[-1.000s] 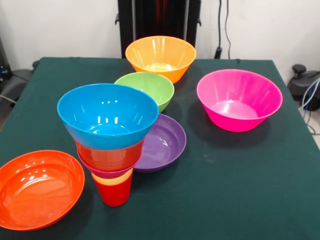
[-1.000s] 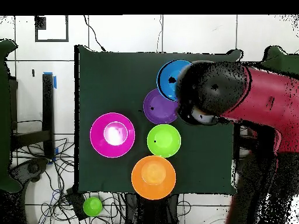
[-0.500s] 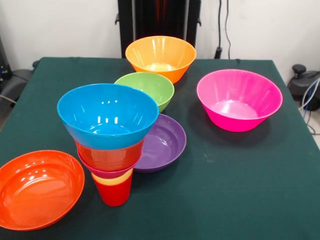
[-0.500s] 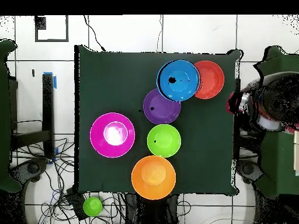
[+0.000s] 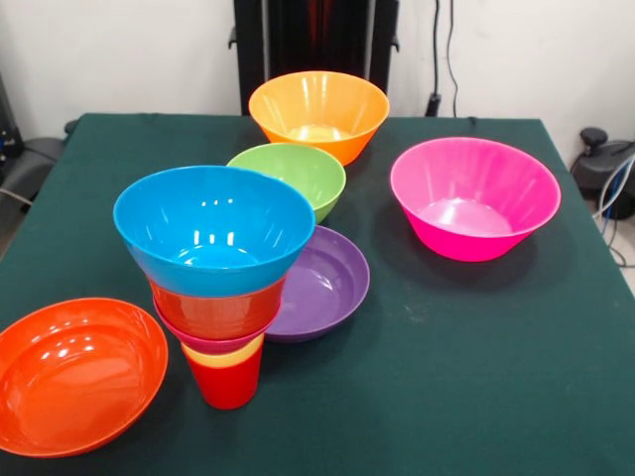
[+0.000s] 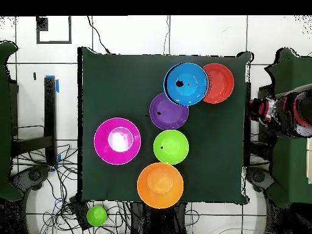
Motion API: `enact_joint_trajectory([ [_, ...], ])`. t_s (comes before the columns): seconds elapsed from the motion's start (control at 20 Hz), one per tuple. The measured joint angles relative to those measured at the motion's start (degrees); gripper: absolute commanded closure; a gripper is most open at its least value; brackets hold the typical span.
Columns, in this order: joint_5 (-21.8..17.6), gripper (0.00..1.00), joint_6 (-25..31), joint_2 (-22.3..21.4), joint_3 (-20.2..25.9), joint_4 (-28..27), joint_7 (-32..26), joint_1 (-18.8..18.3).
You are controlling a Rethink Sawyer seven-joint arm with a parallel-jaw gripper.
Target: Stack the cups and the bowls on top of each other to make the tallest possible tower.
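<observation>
No readable writing shows in either view.

Front view: no arm shows. On the dark green cloth-covered table (image 5: 476,357) the funnel-shaped tower of nested plastic vessels (image 5: 218,288) stands near the front-left corner: a red tapered plastic cup (image 5: 226,382) at the base, a yellow rim, a pink bowl, an orange-red bowl, and a glossy blue bowl (image 5: 213,228) on top. A shallow orange-red plastic bowl (image 5: 74,372) lies at the front-left corner. A shallow purple bowl (image 5: 322,283) touches the tower. A green bowl (image 5: 291,176) sits behind it, a light orange bowl (image 5: 318,112) at the far edge, and a magenta-pink bowl (image 5: 473,196) toward the right edge. Behind are white walls and cables.

Overhead view: the red and black arm (image 6: 283,113) lies off the table's right edge; I cannot tell how its jaws stand. The floor is white tile.
</observation>
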Motion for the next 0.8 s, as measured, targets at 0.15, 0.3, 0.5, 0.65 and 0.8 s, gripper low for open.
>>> enact_joint_trajectory([
  [0.15, 1.0, 0.0, -0.2, 2.0, 3.2, 0.0, -1.7, -2.9],
  [0.3, 1.6, 0.0, -0.4, 4.4, 6.2, 0.0, -2.3, -5.6],
  [0.5, 1.6, 0.0, -0.9, 6.7, 9.0, 0.0, -2.3, -7.9],
  [0.65, 1.6, 0.0, -1.1, 8.7, 11.3, 0.1, -2.3, -9.6],
  [0.8, 1.6, 0.0, -1.2, 11.1, 14.0, 0.3, -2.3, -11.5],
])
